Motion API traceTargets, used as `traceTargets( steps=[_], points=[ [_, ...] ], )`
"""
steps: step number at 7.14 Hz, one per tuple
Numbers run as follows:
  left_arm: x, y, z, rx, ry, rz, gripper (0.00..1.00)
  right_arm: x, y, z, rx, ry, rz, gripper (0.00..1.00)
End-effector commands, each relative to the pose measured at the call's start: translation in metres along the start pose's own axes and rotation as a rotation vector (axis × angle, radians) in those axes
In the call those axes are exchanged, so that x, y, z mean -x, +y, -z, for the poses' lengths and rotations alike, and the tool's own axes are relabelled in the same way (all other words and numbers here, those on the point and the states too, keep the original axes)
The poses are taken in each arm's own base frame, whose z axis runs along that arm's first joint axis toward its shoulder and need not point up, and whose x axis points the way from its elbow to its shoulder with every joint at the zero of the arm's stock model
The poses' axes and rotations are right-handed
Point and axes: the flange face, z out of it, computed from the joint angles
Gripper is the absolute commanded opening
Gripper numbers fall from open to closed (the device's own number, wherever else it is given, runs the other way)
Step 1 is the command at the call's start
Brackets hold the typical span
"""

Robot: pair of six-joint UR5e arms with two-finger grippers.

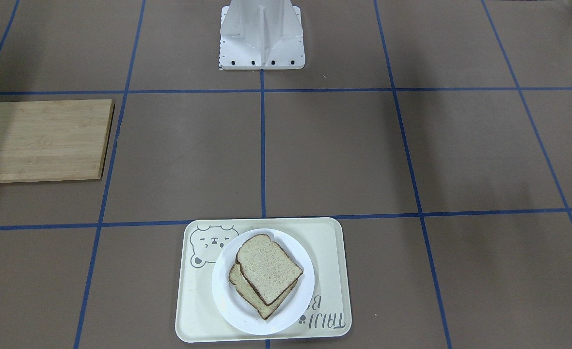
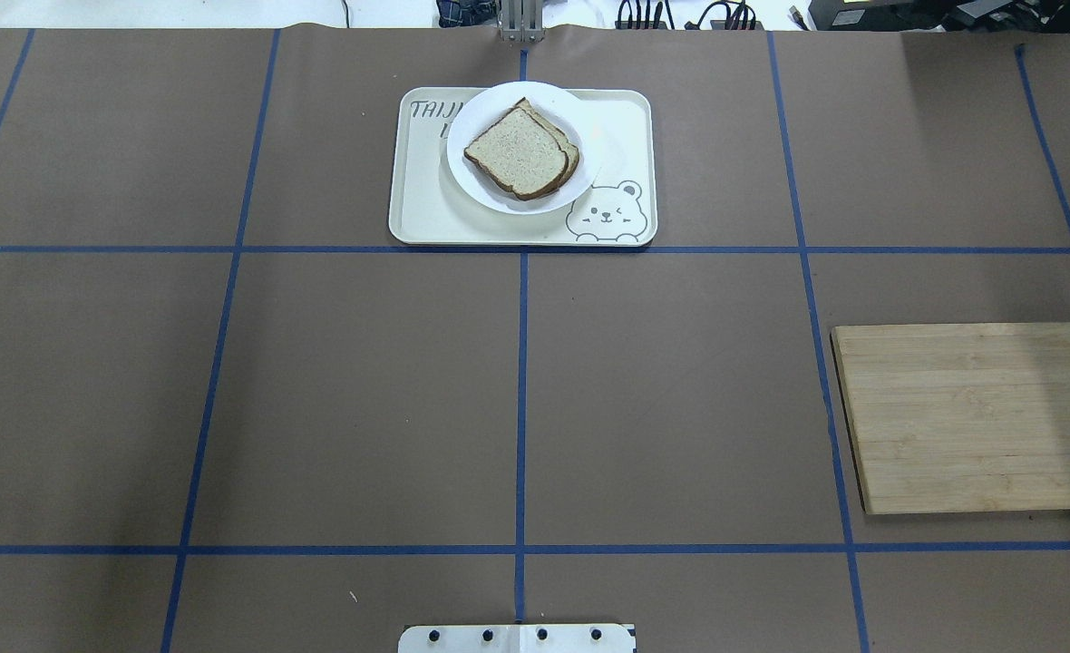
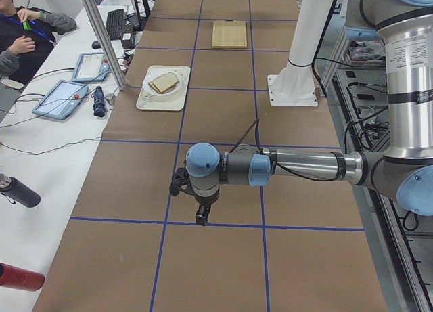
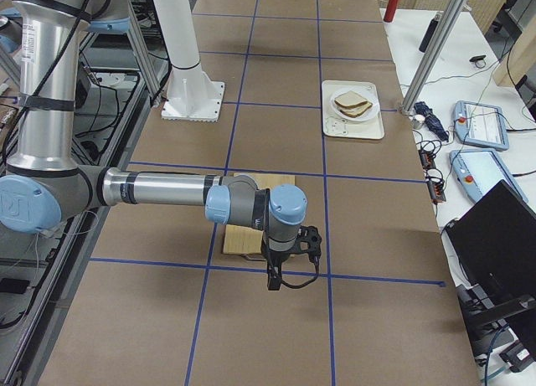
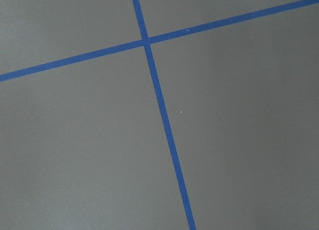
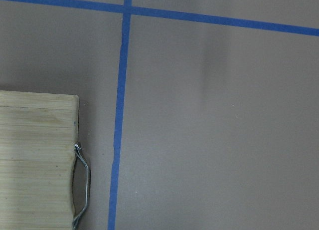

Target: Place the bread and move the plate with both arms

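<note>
The bread [image 1: 269, 269] is a plain speckled slice lying on top of a second slice on the round white plate [image 1: 232, 305]. The plate stands on a cream bear tray [image 1: 329, 242] at the table's far middle, seen from overhead with the bread [image 2: 517, 150] on the plate [image 2: 476, 186]. My left gripper [image 3: 201, 219] hangs over bare table near my left end, far from the plate. My right gripper [image 4: 272, 281] hangs beside the cutting board near my right end. Neither shows in the overhead or front views, so I cannot tell if they are open or shut.
A bamboo cutting board [image 2: 970, 417] with a metal handle [image 6: 82, 185] lies on my right side. The white robot base [image 1: 262, 39] stands at the near middle edge. Blue tape lines grid the brown table. A side table with tablets and an operator [image 3: 20, 34] runs along the far edge.
</note>
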Motion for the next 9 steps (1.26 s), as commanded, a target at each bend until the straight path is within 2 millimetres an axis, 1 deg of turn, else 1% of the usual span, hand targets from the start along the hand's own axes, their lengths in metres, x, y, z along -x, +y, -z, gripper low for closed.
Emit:
traceTargets(
  steps=[1, 2, 3, 5, 7, 8, 9],
  points=[
    [-0.002, 0.000, 0.004, -0.007, -0.002, -0.002, 0.98, 0.000, -0.001, 0.002, -0.005, 0.008, 0.013, 1.00],
    [-0.003, -0.001, 0.005, -0.007, -0.005, -0.004, 0.98, 0.005, -0.003, 0.008, -0.015, 0.013, 0.025, 1.00],
    [0.000, 0.011, 0.000, 0.006, 0.000, 0.012, 0.98, 0.006, -0.003, 0.010, -0.020, 0.012, 0.027, 1.00],
    [-0.001, 0.013, 0.002, 0.002, -0.003, 0.012, 0.98, 0.005, 0.000, 0.006, -0.013, 0.005, 0.021, 1.00],
    [0.005, 0.017, 0.006, -0.008, -0.005, 0.028, 0.98, 0.006, 0.004, 0.007, -0.014, 0.000, 0.020, 1.00],
    [0.009, 0.029, 0.000, 0.006, -0.002, 0.047, 0.98, 0.010, 0.001, 0.011, -0.024, -0.001, 0.030, 1.00],
    [0.010, 0.031, -0.001, 0.008, -0.001, 0.051, 0.98, 0.014, -0.003, 0.017, -0.036, -0.001, 0.039, 1.00]
  ],
)
